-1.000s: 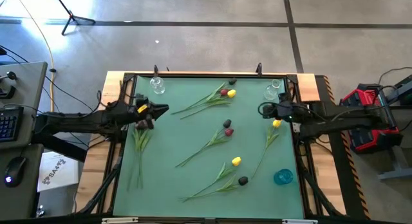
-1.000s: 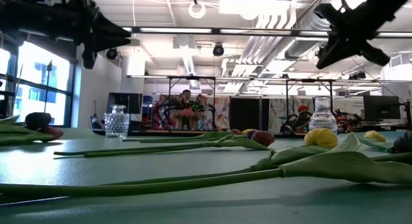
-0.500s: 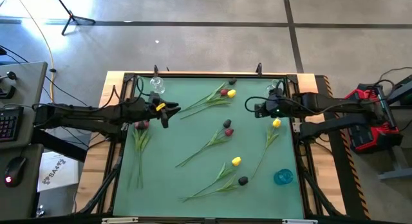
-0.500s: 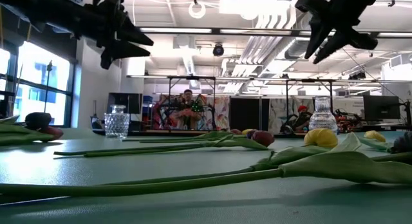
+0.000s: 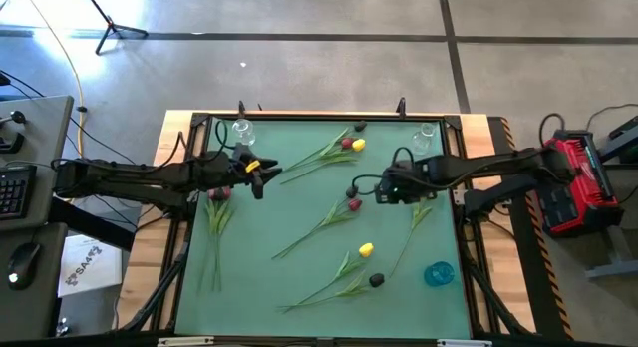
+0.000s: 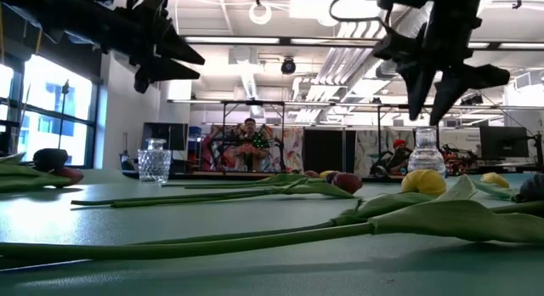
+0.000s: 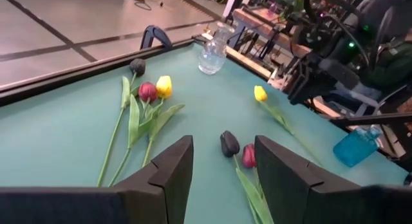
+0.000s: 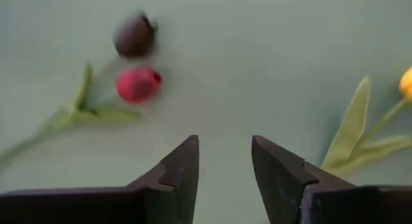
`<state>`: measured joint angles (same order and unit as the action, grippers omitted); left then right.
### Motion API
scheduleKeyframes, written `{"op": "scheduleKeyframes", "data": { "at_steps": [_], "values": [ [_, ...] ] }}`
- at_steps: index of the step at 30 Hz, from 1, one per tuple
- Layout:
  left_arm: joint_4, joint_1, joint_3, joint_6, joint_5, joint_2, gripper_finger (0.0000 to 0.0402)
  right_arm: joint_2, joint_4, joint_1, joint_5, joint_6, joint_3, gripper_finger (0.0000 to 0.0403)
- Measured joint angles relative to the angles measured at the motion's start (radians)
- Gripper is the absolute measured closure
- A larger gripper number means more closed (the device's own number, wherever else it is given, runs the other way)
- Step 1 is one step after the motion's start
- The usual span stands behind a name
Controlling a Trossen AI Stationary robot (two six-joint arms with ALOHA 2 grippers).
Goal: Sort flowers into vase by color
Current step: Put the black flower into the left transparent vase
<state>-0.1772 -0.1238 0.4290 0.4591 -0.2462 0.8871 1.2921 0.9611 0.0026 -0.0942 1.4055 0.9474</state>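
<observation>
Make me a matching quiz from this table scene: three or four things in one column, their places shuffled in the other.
1. blue glass vase
2. clear glass vase
3. right claw
4. left claw

A. above the black and red tulip heads at mid-table
B. far left corner
C. near right corner
D. over the mat's left side

Pairs: 1-C, 2-B, 3-A, 4-D

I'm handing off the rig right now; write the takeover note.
Left gripper: open, empty, raised near the far-left clear vase.
Right gripper: open, empty, above the mat beside the middle black tulip and red tulip.
Flowers: all lying on the green mat.
Done: no flower in any vase, including the far-right clear vase and blue vase.
Left: sort everything.
</observation>
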Motion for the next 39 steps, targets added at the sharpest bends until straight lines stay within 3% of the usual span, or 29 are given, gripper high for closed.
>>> {"op": "scheduleKeyframes", "data": {
  "at_steps": [6,12,16,23,32,39],
  "values": [
    [0.037,0.0,-0.007,-0.062,-0.009,0.003,0.0247,0.081,0.003,0.021,0.094,0.059,0.0,0.0287],
    [0.04,0.0,-0.008,-0.069,-0.097,0.003,0.0247,0.125,-0.009,0.038,0.135,0.191,0.0,0.029],
    [0.039,-0.009,-0.008,-0.082,-0.157,0.003,0.0247,0.147,-0.008,0.036,0.13,0.135,-0.001,0.029],
    [0.038,-0.067,-0.008,-0.098,-0.133,0.003,0.0247,0.149,-0.003,0.026,0.155,0.117,-0.001,0.029],
    [0.037,-0.111,-0.008,-0.097,-0.105,0.003,0.0247,0.149,0.188,-0.002,0.176,0.165,-0.001,0.029],
    [0.036,-0.119,-0.008,-0.095,-0.105,0.013,0.0247,0.149,0.17,-0.018,0.158,0.099,-0.001,0.029]
  ]
}}
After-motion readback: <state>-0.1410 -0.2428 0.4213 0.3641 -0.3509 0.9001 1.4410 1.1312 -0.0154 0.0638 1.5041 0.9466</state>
